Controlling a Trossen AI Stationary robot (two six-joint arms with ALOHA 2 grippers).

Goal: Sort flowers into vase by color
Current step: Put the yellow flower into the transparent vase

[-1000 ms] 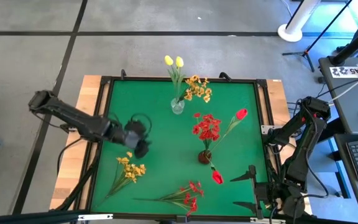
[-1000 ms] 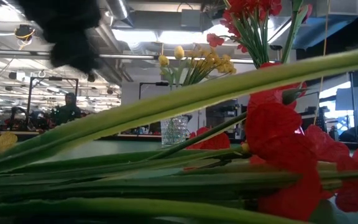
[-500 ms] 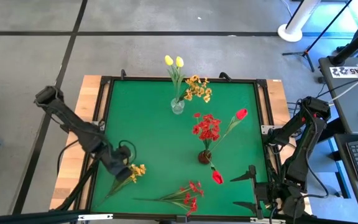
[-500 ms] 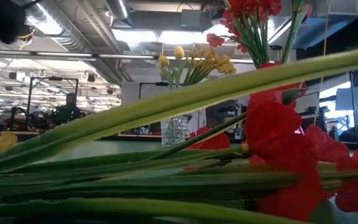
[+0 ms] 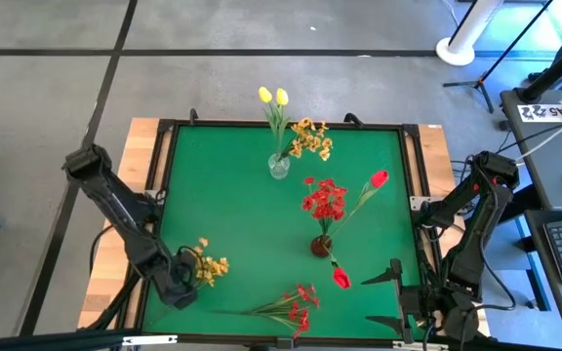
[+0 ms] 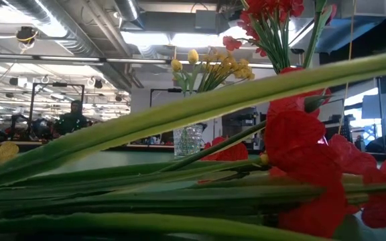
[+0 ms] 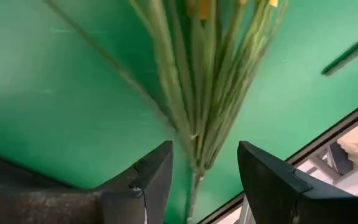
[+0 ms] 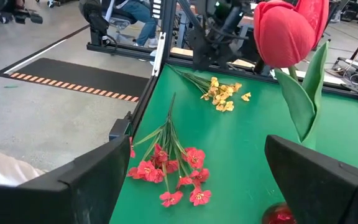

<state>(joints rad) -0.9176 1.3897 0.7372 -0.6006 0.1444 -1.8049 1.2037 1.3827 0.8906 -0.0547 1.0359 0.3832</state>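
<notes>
**Left end effector straddles the yellow spray's stems at the bench's near-left corner**

The left end effector (image 5: 181, 290) is low over the green bench (image 5: 232, 205) near its left edge, at the stem end of the loose yellow spray (image 5: 206, 264). In the left wrist view its two dark fingers (image 7: 151, 177) stand apart, one on each side of the bundled green stems, which run up between them; the fingers have not pinched the stems, and whether they touch them cannot be told.

The yellow spray lies flat on the bench, its blooms pointing toward the middle and its stems toward the near-left corner. Beside it, along the near edge, a loose red spray (image 5: 296, 306) lies flat with its stems pointing left. A red tulip (image 5: 341, 277) leans from the dark vase toward the near edge.

Two vases stand upright on the bench. The clear glass vase (image 5: 279, 166) toward the far side holds two yellow tulips (image 5: 272, 96) and a spray of small yellow blooms (image 5: 311, 137). The dark vase (image 5: 321, 245), nearer the middle right, holds a red spray (image 5: 324, 199) and another red tulip (image 5: 379, 178) leaning to the right.

The right end effector (image 5: 390, 297) waits at the near-right corner of the bench, its fingers wide apart and holding nothing; its wrist view looks across the loose red spray toward the yellow one.

A seated person (image 8: 132, 14) shows in the room beyond the bench.
</notes>
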